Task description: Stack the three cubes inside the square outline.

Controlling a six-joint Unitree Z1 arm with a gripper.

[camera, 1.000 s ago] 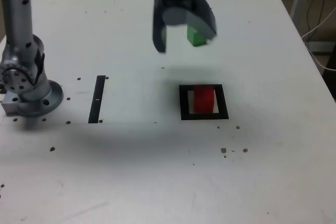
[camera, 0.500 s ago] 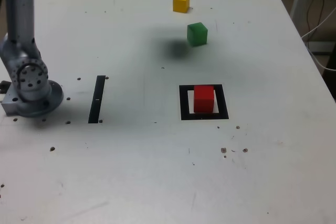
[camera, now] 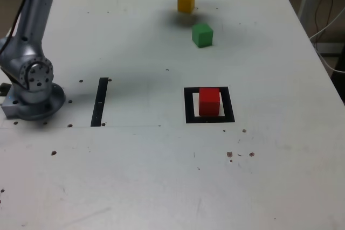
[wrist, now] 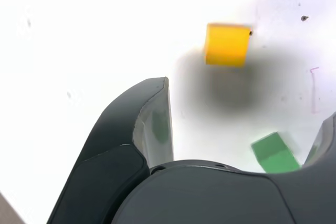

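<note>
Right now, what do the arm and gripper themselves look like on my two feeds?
In the exterior view, the arm is matte silver-grey metal with a round flanged base and small dark screw holes. The wrist view shows the gripper: dark grey, smoothly curved fingers with paler inner pads. A thin black cable runs along the upper arm; no markings visible.

White table [camera: 161, 176], scuffed with small dark specks. Black square outline [camera: 209, 105] lies flat on it, red cube [camera: 209, 101] sitting inside its white centre. Green cube [camera: 202, 34] farther back from the outline, well apart; yellow cube [camera: 186, 2] just beyond the green one. Narrow black strip [camera: 99, 101] to the outline's left in the exterior view; arm base [camera: 32, 98] beyond the strip.
</note>
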